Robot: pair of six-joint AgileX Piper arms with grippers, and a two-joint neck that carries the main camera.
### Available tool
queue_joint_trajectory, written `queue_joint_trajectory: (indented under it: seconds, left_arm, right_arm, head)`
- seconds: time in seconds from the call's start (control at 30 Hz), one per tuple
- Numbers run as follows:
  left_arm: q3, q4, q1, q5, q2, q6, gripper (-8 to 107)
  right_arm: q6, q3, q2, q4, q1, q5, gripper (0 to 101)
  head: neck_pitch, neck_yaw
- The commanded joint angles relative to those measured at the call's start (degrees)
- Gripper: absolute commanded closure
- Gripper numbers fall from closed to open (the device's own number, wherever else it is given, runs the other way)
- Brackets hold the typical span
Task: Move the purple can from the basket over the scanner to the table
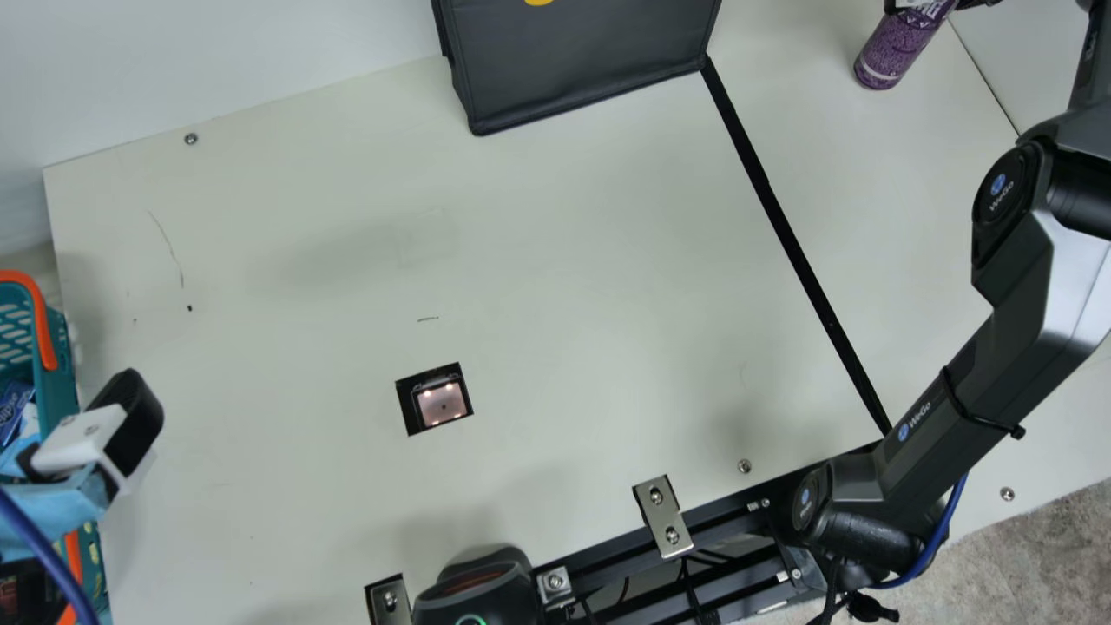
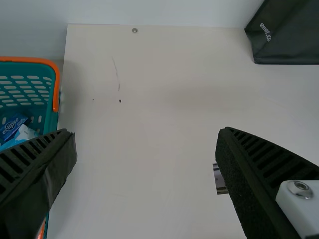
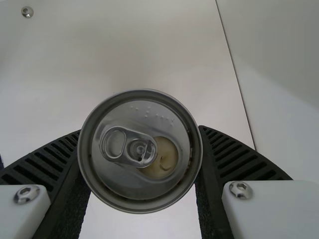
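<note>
Can (image 1: 901, 45) across the worktop (image 1: 590, 260), release left to do

The purple can is over at the worktop's right side, up toward the far edge, beyond the black strip (image 1: 790, 226) and near the seam. The right gripper (image 3: 140, 132) has it between its fingers, one pressed to either side, with the ring-pull lid (image 3: 139, 149) facing the wrist camera. It leans in the main view; whether its base touches the worktop, I cannot tell.

Farther out, the lit scanner window (image 1: 441, 404) sits nearer the worktop's near edge, well apart from the can. Past that, the basket (image 1: 61, 375) stands at the left edge, with a blue packet (image 2: 13, 127) in it. The left gripper (image 2: 146, 149) is beside the basket, fingers spread, with nothing between them.

Judging by this layout, the lift out of the basket and the trip across are done. Whether the scan registered, these views don't say. What looks left is short: stand the can upright on the worktop, part the right fingers and back away. Letting go while it tilts could tip it over.
</note>
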Motion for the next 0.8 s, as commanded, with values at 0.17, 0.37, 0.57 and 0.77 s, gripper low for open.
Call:
queue_joint_trajectory:
  seconds: [0.17,0.37,0.57,0.77]
  left_arm:
    - [0.0,0.0,0.0,0.0,0.0,0.0,9]
    - [0.0,0.0,0.0,0.0,0.0,0.0,9]
    - [0.0,0.0,0.0,0.0,0.0,0.0,9]
    - [0.0,0.0,0.0,0.0,0.0,0.0,9]
  right_arm:
    - [-0.2,1.1,-0.5,-0.9,0.3,-0.6,55]
    - [-0.3,2.3,-1.4,-2.4,0.9,-2.0,35]
    - [-0.7,5.2,-3.5,-4.5,1.6,-4.8,15]
    - [-0.7,8.7,-6.3,-5.8,1.7,-7.7,6]
  head:
    - [-1.7,-0.1]
    - [-1.7,-0.1]
    - [-1.7,-0.1]
    - [-1.7,-0.1]
